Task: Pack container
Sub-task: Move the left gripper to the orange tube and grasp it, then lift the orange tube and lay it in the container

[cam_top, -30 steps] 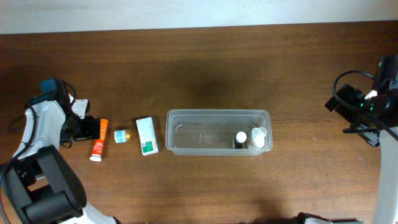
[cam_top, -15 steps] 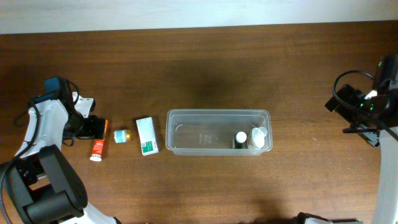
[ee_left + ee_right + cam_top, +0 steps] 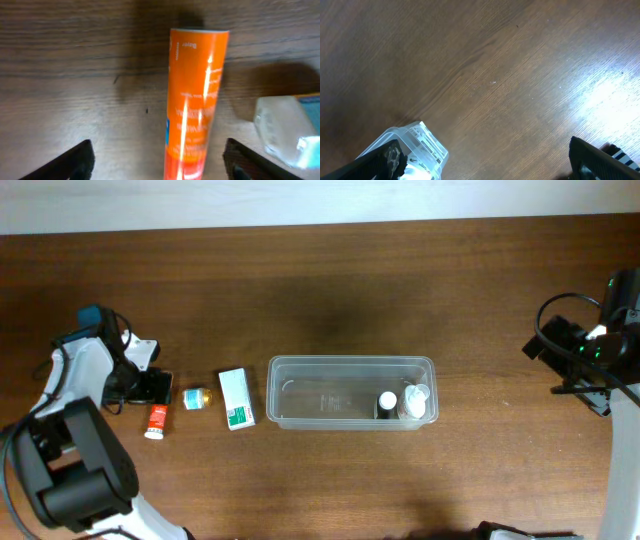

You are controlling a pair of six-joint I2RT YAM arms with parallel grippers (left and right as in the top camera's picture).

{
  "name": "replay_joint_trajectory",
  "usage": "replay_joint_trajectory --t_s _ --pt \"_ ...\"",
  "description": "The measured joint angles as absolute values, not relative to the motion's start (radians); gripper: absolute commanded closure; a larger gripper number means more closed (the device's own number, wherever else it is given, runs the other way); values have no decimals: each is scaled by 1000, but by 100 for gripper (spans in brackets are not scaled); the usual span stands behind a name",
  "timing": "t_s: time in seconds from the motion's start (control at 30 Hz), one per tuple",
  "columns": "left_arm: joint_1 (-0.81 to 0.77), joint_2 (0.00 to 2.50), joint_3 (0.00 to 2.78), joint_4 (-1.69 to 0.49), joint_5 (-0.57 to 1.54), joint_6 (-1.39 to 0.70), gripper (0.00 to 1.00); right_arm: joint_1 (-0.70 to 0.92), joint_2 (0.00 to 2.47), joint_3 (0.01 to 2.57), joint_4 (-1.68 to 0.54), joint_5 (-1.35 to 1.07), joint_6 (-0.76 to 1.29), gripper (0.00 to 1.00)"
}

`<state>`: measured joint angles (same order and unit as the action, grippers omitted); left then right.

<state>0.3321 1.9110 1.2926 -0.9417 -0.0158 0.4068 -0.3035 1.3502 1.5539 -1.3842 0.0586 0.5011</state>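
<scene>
The clear plastic container (image 3: 350, 392) sits mid-table; a dark bottle with a white cap (image 3: 386, 402) and a white bottle (image 3: 415, 399) are in its right end. An orange tube (image 3: 156, 420) lies at the left, under my left gripper (image 3: 150, 387). In the left wrist view the tube (image 3: 195, 100) lies between the two spread fingers (image 3: 160, 167), which are open and not touching it. My right gripper (image 3: 585, 350) is open and empty at the far right. The right wrist view shows the container's corner (image 3: 420, 142) by its left finger.
A small clear jar with a blue label (image 3: 196, 397) lies right of the tube and also shows in the left wrist view (image 3: 290, 130). A white-and-green carton (image 3: 236, 398) lies between the jar and the container. The left arm's base (image 3: 75, 470) stands at the front left.
My left gripper has moved down and slightly right over the orange tube, now covering its upper half. The right arm has not moved.
</scene>
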Motion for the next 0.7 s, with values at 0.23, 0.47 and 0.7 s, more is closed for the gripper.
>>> replay_joint_trajectory --t_s 0.23,0.47,0.7 --pt "316 1970 1293 -922 -20 415 59 -303 1350 1554 -1385 59 501 2" --pt "305 1972 1293 -900 -20 415 75 -303 1350 1554 -1385 59 500 1" --pt "305 1973 1311 -924 -23 416 85 -303 1350 1554 -1384 59 500 2"
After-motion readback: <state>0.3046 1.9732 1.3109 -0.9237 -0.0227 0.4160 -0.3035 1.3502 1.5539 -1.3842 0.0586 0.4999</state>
